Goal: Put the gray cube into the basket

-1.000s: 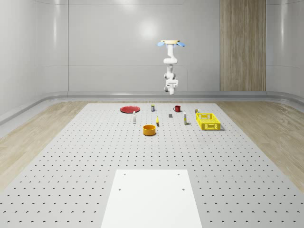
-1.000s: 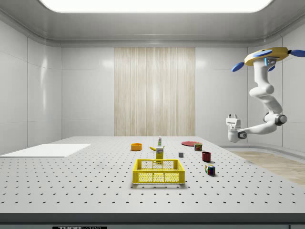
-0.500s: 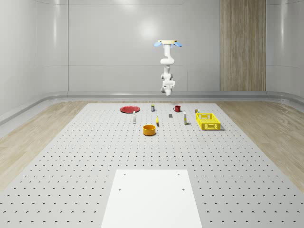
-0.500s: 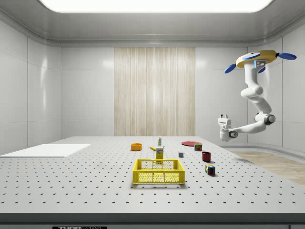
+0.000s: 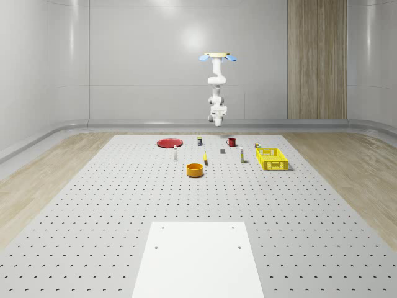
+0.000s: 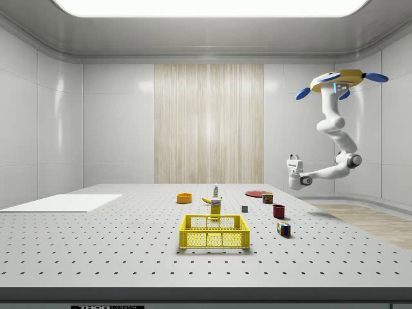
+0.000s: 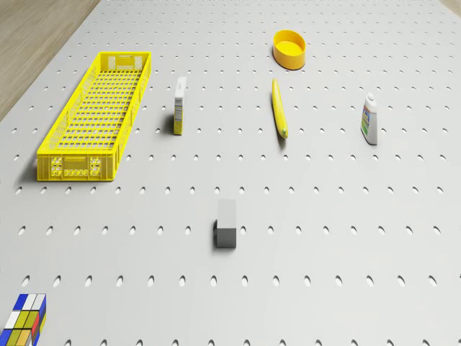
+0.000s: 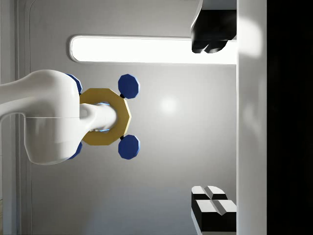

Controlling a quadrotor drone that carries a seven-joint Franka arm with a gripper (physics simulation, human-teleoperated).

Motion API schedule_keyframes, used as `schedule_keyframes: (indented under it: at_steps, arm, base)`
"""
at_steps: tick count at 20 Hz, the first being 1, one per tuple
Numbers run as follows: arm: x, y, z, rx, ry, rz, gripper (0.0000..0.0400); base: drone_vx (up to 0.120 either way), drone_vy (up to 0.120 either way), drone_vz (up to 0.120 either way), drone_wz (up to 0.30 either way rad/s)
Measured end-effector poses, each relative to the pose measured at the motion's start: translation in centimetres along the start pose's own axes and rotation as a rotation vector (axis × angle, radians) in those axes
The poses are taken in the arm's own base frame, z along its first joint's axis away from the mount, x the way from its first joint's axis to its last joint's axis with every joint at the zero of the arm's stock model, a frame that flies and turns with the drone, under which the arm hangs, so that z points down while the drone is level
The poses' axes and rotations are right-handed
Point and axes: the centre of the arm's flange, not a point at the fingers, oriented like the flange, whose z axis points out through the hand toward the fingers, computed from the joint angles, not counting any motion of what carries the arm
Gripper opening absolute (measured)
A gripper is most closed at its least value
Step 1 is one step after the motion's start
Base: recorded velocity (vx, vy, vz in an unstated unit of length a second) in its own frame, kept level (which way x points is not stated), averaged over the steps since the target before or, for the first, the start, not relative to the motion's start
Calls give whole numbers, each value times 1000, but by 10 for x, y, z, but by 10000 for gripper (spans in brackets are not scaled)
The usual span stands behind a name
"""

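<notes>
Perforated gray tabletop [image 5: 124, 205], bordered by wood flooring. Lying on it: yellow basket [image 7: 94, 119], gray cube [image 7: 226, 224], carton [image 7: 179, 106], banana [image 7: 279, 108], bottle [image 7: 370, 120], orange bowl [image 7: 289, 48], Rubik's cube [image 7: 21, 322], red plate [image 5: 169, 143], red mug [image 5: 231, 141], white sheet [image 5: 197, 257] at one edge.

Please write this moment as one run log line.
drone: hovering beyond table's far edge | gripper: pointing up, jaws open, empty | small gray cube: on table | yellow mesh basket: empty

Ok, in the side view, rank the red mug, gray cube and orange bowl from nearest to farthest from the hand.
The drone hovers off the side view's right, with the hand raised above the table.
1. Red mug: almost below the hand.
2. Gray cube: further to the view's left.
3. Orange bowl: furthest left.
</notes>
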Motion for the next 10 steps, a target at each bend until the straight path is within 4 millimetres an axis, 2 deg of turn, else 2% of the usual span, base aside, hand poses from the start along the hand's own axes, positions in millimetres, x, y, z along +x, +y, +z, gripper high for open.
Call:
schedule_keyframes:
  at_steps: [10]
  arm:
    - [-3, -2, 0, -22, 33, 0, 400]
  base:
    - [120, 0, 0, 0]
